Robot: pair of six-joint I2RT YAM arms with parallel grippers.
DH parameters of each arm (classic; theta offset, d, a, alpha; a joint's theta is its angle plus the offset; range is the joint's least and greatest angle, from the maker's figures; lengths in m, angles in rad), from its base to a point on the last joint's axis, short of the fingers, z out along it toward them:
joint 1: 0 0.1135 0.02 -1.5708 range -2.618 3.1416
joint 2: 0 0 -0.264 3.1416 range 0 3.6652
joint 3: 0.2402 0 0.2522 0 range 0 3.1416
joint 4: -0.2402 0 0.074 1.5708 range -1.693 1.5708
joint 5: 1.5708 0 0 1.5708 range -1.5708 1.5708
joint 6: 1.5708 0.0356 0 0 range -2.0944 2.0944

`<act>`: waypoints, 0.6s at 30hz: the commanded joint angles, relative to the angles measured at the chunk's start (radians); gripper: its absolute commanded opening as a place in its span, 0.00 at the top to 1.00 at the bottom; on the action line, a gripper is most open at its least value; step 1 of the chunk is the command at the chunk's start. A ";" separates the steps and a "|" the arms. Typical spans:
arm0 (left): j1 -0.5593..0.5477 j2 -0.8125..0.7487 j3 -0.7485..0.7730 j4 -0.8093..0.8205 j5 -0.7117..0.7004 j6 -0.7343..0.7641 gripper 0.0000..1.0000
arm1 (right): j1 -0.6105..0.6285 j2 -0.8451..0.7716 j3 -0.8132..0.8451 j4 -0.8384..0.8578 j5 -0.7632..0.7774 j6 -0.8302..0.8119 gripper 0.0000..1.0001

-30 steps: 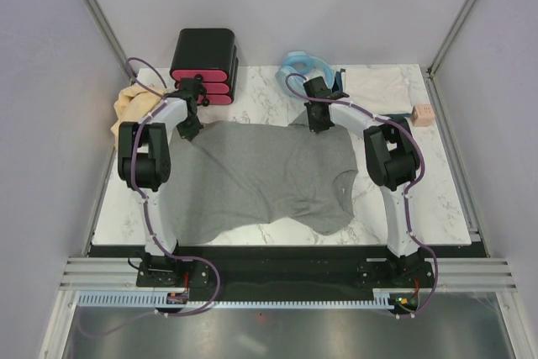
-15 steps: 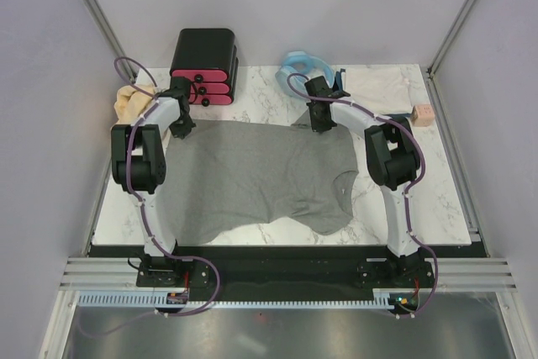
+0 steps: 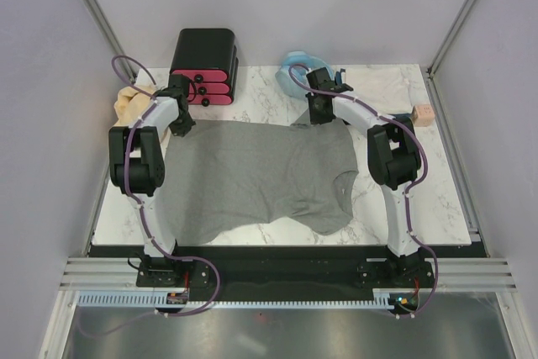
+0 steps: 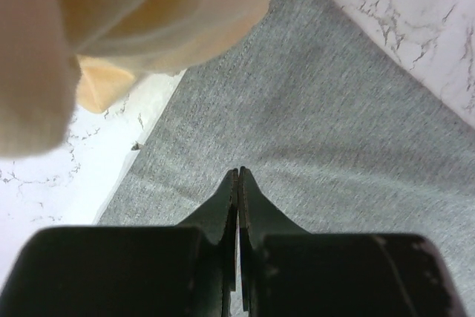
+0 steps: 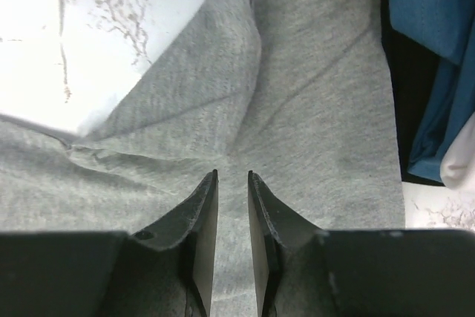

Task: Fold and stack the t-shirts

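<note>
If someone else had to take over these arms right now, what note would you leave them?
Left pincer: shut, at far left corner of the grey t-shirt; grip on cloth unclear.
Right pincer: slightly open over its far right edge, holding nothing.
It lies spread flat, unfolded; tan-yellow shirt bunched far left, whitish shirt far right.
Done: folded shirts stacked far right. Left: fold, then stack.

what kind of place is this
Likely a robot lab cell, not a home: a marble-look table walled by plain panels, left arm and right arm bolted at its near edge, a grey t-shirt laid out.
</note>
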 commanded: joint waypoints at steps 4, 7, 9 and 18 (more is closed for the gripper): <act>0.003 -0.046 -0.024 0.008 0.008 0.027 0.98 | 0.001 0.054 0.100 -0.010 -0.064 0.009 0.69; 0.003 -0.043 -0.024 0.008 0.009 0.029 0.98 | 0.001 0.060 0.105 -0.006 -0.072 0.007 0.69; 0.003 -0.042 -0.022 0.010 0.011 0.029 0.98 | 0.001 0.059 0.103 0.002 -0.084 0.004 0.69; 0.003 -0.034 -0.025 0.010 0.014 0.035 0.98 | 0.003 -0.050 0.057 0.050 -0.067 0.015 0.42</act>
